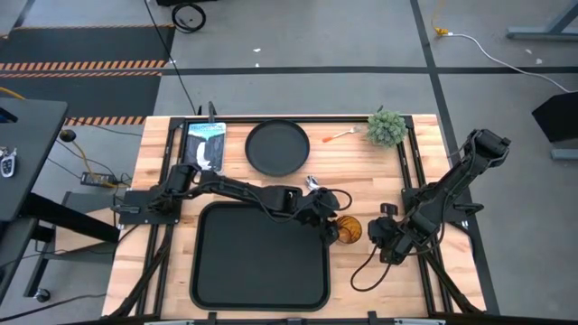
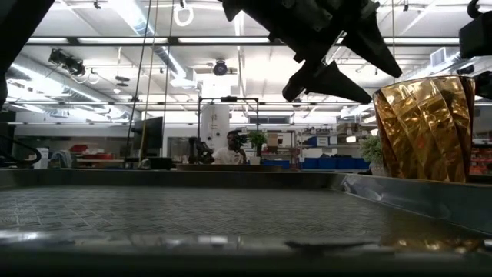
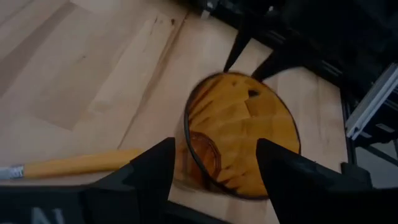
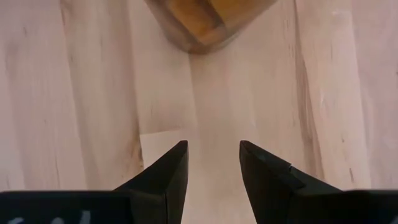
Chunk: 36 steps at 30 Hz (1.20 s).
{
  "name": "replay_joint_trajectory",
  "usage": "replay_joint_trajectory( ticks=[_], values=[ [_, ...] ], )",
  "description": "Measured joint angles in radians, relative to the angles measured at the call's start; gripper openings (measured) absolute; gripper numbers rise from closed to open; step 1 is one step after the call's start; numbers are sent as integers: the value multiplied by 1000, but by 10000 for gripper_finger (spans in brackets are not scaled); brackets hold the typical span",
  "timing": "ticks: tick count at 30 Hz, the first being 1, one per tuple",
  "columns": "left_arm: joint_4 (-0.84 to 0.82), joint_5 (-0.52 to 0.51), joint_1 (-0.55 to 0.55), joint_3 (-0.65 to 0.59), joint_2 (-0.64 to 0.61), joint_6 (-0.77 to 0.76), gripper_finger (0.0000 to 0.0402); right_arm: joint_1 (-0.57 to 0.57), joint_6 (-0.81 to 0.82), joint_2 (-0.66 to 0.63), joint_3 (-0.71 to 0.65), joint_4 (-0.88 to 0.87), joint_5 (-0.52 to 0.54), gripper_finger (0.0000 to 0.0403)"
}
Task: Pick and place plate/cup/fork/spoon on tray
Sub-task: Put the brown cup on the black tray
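The left arm reaches from the table's 9 o'clock side toward its centre, elbow bent, its left gripper [image 1: 332,226] spread wide, fingers [image 3: 155,171] well apart. The right arm folds in from 3 o'clock, its right gripper [image 1: 377,233] low, fingers [image 4: 171,171] partly parted, pointing toward 9 o'clock.

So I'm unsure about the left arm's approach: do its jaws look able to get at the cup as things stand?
Probably yes. The left gripper hangs just above the cup, jaws open, one finger over the rim. The spoon lies beside the cup, not between them.
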Motion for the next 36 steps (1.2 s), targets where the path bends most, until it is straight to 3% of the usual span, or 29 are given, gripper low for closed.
replay_joint_trajectory(
  ticks=[13,24,36],
  values=[
    [-11,-24,0,0,7,8,219,0,-24,0,0,53,22,151],
    [-15,1,1,1,25,9,197,-16,-95,7,0,191,130,151],
    [-37,5,7,0,24,11,141,-37,-128,7,0,229,149,151]
  ],
)
